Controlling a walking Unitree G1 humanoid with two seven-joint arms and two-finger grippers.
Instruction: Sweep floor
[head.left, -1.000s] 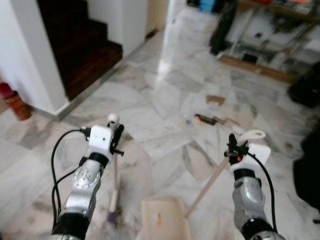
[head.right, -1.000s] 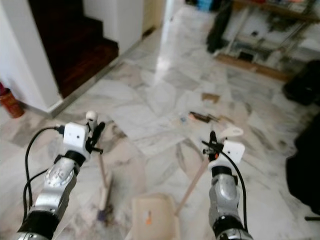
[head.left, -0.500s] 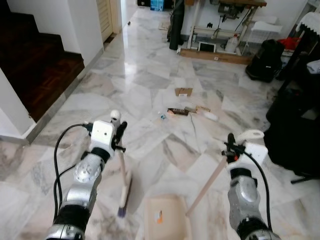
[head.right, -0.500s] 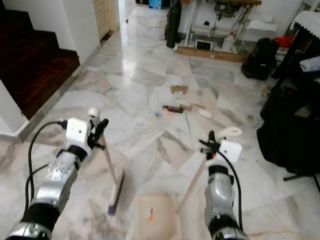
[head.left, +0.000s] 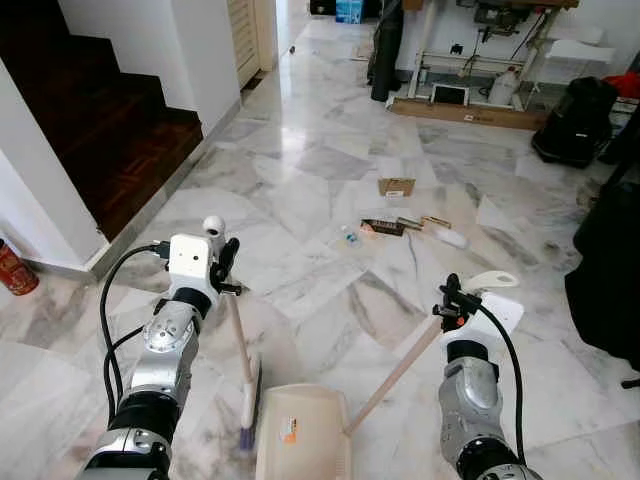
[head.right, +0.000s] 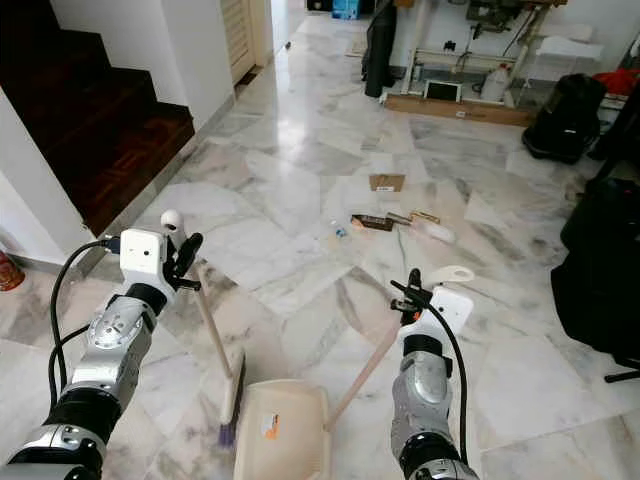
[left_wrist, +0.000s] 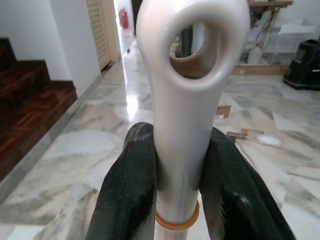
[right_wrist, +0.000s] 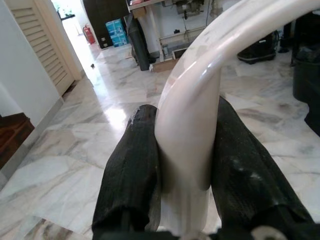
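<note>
My left gripper (head.left: 222, 262) is shut on the pale broom handle (head.left: 238, 345), just under its ring-shaped top (left_wrist: 186, 45). The broom's head (head.left: 248, 410) rests on the marble floor. My right gripper (head.left: 450, 300) is shut on the long handle (head.left: 395, 375) of a cream dustpan (head.left: 300, 445), which lies flat on the floor between my arms. In the right wrist view both black fingers (right_wrist: 132, 170) clamp the white curved grip (right_wrist: 192, 115). Litter (head.left: 385, 227) lies scattered on the floor ahead: wrappers, a white scrap and a cardboard piece (head.left: 396, 186).
Dark wooden stairs (head.left: 110, 130) and a white wall corner (head.left: 45, 190) stand on the left, with a red cylinder (head.left: 10, 268) at the wall's foot. Black bags (head.left: 580, 120) and a low shelf (head.left: 470, 95) line the back. A dark bulk (head.left: 612, 280) stands at the right.
The head camera has swung, so the whole scene has shifted and the stairs show more. Both grippers keep their hold; broom and dustpan sit as before relative to my arms.
</note>
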